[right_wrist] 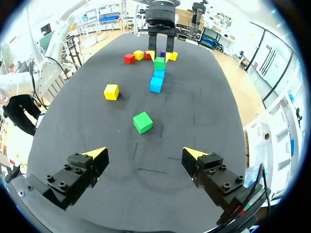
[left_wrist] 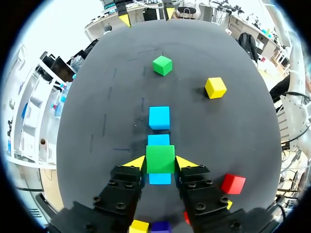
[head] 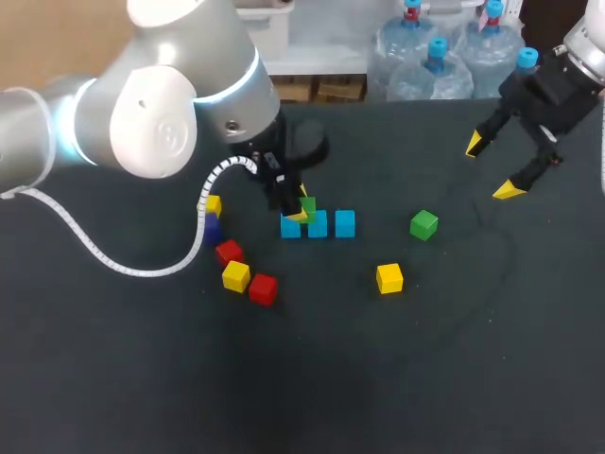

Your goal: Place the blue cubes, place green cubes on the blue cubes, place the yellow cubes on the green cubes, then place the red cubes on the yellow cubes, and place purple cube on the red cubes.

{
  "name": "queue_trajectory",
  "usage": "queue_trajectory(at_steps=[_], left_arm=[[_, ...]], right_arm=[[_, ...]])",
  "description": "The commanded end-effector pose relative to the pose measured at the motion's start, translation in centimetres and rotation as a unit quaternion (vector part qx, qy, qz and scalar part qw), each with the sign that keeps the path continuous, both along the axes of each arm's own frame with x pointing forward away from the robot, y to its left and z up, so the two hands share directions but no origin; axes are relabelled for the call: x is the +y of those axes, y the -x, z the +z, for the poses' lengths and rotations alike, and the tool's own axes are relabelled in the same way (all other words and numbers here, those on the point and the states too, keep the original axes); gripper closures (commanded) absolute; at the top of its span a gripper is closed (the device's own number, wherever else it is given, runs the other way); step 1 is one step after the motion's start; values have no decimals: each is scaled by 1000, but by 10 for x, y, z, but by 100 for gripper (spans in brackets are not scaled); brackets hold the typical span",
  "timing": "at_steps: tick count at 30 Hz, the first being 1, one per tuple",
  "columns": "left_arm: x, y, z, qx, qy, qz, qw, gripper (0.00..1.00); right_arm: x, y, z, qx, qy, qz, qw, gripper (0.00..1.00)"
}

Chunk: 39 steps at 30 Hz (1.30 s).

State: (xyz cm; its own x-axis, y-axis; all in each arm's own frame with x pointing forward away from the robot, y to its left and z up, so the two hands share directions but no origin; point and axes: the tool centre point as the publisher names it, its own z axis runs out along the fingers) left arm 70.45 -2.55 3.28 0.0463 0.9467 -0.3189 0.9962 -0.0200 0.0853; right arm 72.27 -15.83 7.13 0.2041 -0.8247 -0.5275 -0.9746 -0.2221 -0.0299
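The left gripper [left_wrist: 160, 163] has its gap filled by the clamped green cube [left_wrist: 160, 158], with blue cubes [left_wrist: 159, 118] under and ahead of its fingers. A red cube [left_wrist: 233, 183] sits beside them. Bare table [right_wrist: 146, 184] lies between the right gripper's [right_wrist: 146, 156] spread fingers, and a loose green cube [right_wrist: 143, 122] stands ahead.

From the head view, my left arm [head: 142, 113] blocks the worktop's [head: 378, 378] far left corner. The green cube [head: 307, 205] covers part of the end blue cube [head: 289, 228]. In the left wrist view, the bottom edge cuts off part of a yellow cube [left_wrist: 139, 226] and of the purple cube [left_wrist: 160, 226]. Beside them is a red sliver [left_wrist: 186, 217] I cannot identify.
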Motion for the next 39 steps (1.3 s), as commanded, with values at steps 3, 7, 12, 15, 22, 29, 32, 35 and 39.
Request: queue_trajectory(at_steps=[3,7,12,15,22,29,32,35,39], left_arm=[[0,-3,-1,3,-1,-2,1000,96],[0,-4,-2,5,-2,-1,1000,90],[1,-5,-3,5,-2,-1,1000,86],[1,-5,-3,5,-2,-1,1000,87],[2,-6,-3,6,-2,-2,1000,84],[1,-7,-5,8,-2,-4,1000,71],[1,-8,-5,8,-2,-4,1000,67],[1,-8,-5,8,-2,-4,1000,66],[1,-9,-5,8,-2,-5,1000,66]], right_arm=[[0,0,0,0,-1,0,1000,0],[0,0,0,0,-1,0,1000,0],[0,0,0,0,-1,0,1000,0],[0,0,0,0,-1,0,1000,0],[0,0,0,0,-1,0,1000,0],[0,0,0,0,-1,0,1000,0],[0,0,0,0,-1,0,1000,0],[0,0,0,0,-1,0,1000,0],[0,0,0,0,-1,0,1000,0]])
